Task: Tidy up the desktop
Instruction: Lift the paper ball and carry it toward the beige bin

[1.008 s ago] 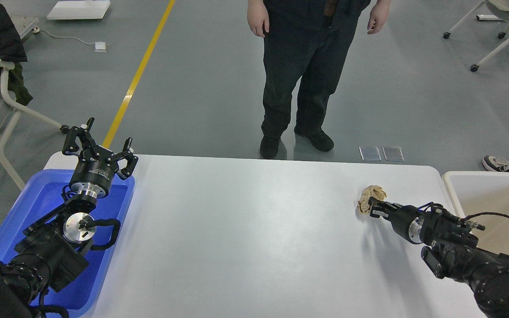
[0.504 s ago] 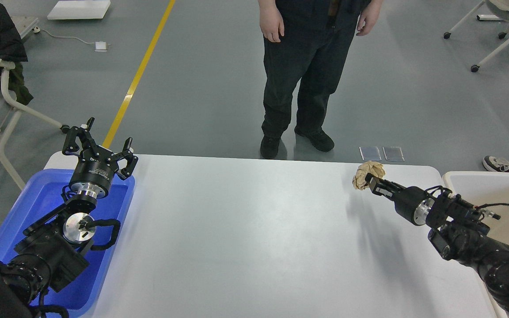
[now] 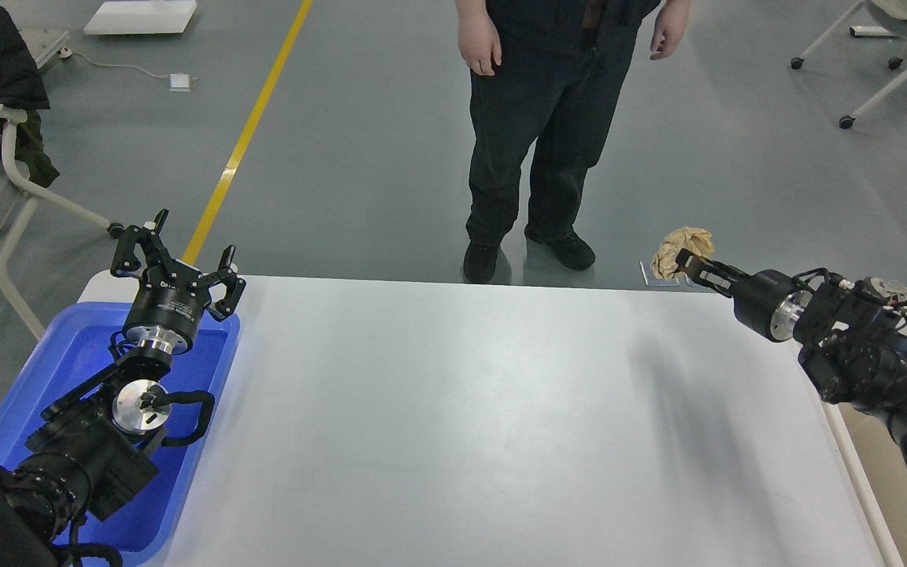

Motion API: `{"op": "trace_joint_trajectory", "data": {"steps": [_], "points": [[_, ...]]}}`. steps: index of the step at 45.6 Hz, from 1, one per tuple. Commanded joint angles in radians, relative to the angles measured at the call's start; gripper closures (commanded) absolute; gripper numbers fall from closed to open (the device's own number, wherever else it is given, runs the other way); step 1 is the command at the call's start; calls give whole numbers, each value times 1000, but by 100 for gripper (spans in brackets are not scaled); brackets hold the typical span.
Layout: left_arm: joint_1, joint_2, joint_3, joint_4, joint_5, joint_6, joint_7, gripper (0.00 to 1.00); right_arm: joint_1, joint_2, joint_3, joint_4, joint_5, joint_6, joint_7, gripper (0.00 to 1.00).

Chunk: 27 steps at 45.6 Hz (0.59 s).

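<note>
A crumpled tan paper ball is gripped by the right end effector, held in the air above the far right edge of the white surface (the desktop, seen spreading across the middle of the view). The left end effector is seen with fingers spread, holding nothing, above the blue tray beside the surface's left edge.
</note>
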Motion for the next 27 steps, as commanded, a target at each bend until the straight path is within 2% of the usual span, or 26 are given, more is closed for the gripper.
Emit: {"op": "trace_joint_trajectory", "data": {"steps": [1, 9, 20, 27], "points": [[-1, 0, 0, 0, 0, 0, 0, 0, 96, -46, 2, 9, 2, 93, 2, 100], [0, 0, 0, 0, 0, 0, 0, 0, 217, -184, 33, 148, 3, 182, 2, 100], [-1, 0, 0, 0, 0, 0, 0, 0, 385, -439, 36, 421, 3, 196, 2, 100], [-1, 0, 0, 0, 0, 0, 0, 0, 390, -533, 39, 445, 3, 196, -1, 100]]}}
